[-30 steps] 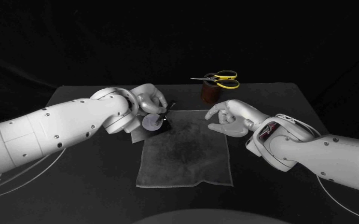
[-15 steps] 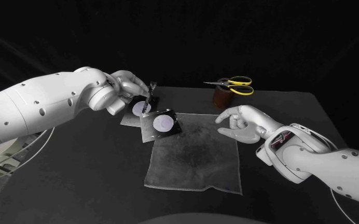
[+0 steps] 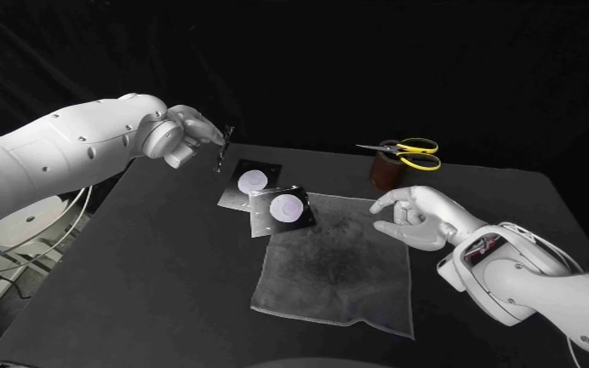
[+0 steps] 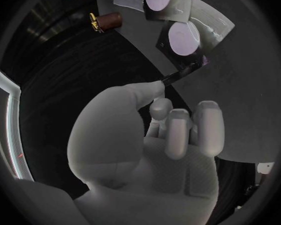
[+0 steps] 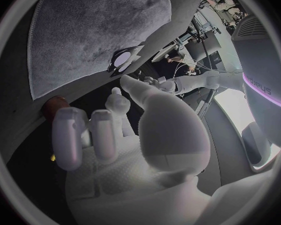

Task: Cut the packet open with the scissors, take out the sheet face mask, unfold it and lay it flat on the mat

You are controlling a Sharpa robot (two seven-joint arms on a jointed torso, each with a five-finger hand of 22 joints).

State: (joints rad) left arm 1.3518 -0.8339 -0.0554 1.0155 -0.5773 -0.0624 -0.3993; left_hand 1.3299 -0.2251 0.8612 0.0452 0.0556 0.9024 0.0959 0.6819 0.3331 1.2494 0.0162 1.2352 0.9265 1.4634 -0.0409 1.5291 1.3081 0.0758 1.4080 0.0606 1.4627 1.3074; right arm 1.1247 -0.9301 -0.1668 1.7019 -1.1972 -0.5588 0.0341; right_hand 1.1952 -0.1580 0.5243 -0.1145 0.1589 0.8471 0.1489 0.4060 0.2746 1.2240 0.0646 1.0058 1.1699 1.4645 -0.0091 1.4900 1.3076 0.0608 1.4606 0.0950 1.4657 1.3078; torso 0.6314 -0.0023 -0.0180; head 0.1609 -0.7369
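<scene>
Two dark packets with pale round labels lie on the table: one [image 3: 252,181] just beyond the grey mat [image 3: 338,270], the other [image 3: 283,209] overlapping the mat's far left corner. My left hand [image 3: 188,133] is raised above the table left of them and pinches a thin dark strip [image 3: 221,148] between thumb and fingers; the left wrist view has this strip [image 4: 182,75] over a packet [image 4: 183,37]. Empty, with fingers apart, my right hand [image 3: 417,216] hovers at the mat's far right edge. Yellow-handled scissors [image 3: 408,152] stand in a brown holder [image 3: 391,176].
The holder stands behind the mat's far right corner, close to my right hand. The table's far edge runs just beyond the holder. Bare dark tabletop [image 3: 160,274] stretches left of the mat. The right wrist view looks across the mat [image 5: 97,30] to a packet [image 5: 122,59].
My left hand has drawn back to the left with the dark strip. The right hand keeps its place by the mat. The camera has shifted.
</scene>
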